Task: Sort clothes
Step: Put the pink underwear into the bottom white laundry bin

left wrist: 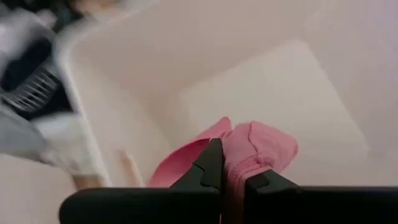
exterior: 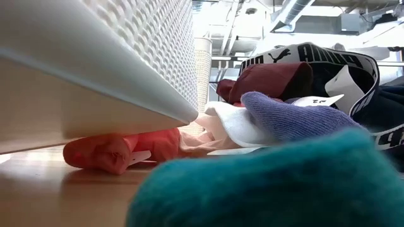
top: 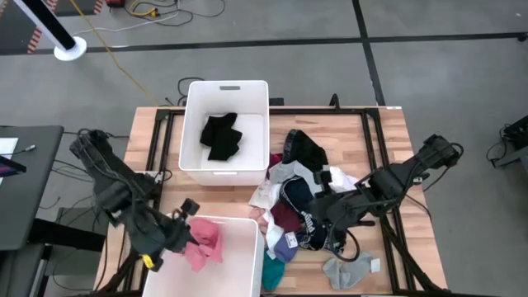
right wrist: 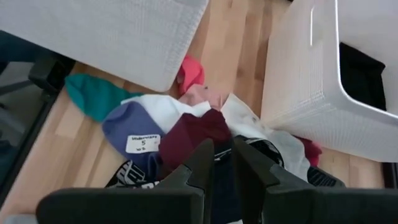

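**Ana:** Pincer on the left (top: 188,224) first: what is it doing over the near bin (top: 244,224)?

**Ben:** It is clamped tight on a pink garment (left wrist: 249,149), with the cloth pinched between its closed fingers and hanging inside the bin's white walls. My guess is that it holds the piece there because this bin is meant for coloured items, and letting go here would drop it inside rather than on the rim.

**Ana:** And the right pincer (top: 323,206)?

**Ben:** That one sits well above the heap of clothes (top: 299,210) on the worktop (top: 379,132), just beside the near bin. Its fingers stand only slightly apart, pointing down at a maroon piece (right wrist: 196,134). Whether it already has fabric nipped I cannot tell; nothing visibly hangs from it.

**Ana:** Why is the pile where it is?

**Ben:** It lies to the right of the two bins, on the right arm's side, so either arm can reach it. A teal piece (right wrist: 93,93) and a blue sock with a white label (right wrist: 134,134) spill from its near edge, and a grey sock (top: 351,268) lies a little apart.

**Ana:** Farther back?

**Ben:** The far bin (top: 227,89) holds only a black garment (top: 221,136), which suggests darks go there. Most of the sorting looks undone.
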Controlling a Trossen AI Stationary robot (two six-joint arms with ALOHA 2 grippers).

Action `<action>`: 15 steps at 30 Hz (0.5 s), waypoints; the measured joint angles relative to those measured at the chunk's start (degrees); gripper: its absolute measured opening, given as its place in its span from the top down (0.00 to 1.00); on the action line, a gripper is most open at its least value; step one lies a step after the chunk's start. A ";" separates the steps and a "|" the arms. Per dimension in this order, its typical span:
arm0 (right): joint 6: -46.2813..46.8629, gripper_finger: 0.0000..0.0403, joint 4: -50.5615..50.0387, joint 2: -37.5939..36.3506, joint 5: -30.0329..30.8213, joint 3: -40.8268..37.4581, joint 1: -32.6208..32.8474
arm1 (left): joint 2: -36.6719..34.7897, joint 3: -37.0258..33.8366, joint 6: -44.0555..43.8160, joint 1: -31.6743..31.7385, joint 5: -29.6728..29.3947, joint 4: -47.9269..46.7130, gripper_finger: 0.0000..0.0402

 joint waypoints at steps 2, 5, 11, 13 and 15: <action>-0.02 0.82 1.29 0.00 0.02 -1.17 0.00 | 1.32 -1.57 -1.88 0.02 1.52 -0.23 1.00; -0.02 0.82 1.73 0.00 0.01 -2.95 -0.13 | 3.54 -3.17 -4.12 0.47 1.74 -1.91 1.00; -0.05 0.82 5.63 0.00 0.00 -6.42 -0.13 | 5.92 -7.18 -8.18 1.86 1.76 -3.47 0.99; 0.02 0.82 6.62 0.01 0.02 -7.74 -0.13 | 6.16 -8.37 -9.37 2.33 1.78 -3.46 0.96; 0.75 0.81 8.20 0.00 0.02 -9.23 -0.26 | 6.18 -9.66 -10.53 2.45 1.79 -3.57 0.90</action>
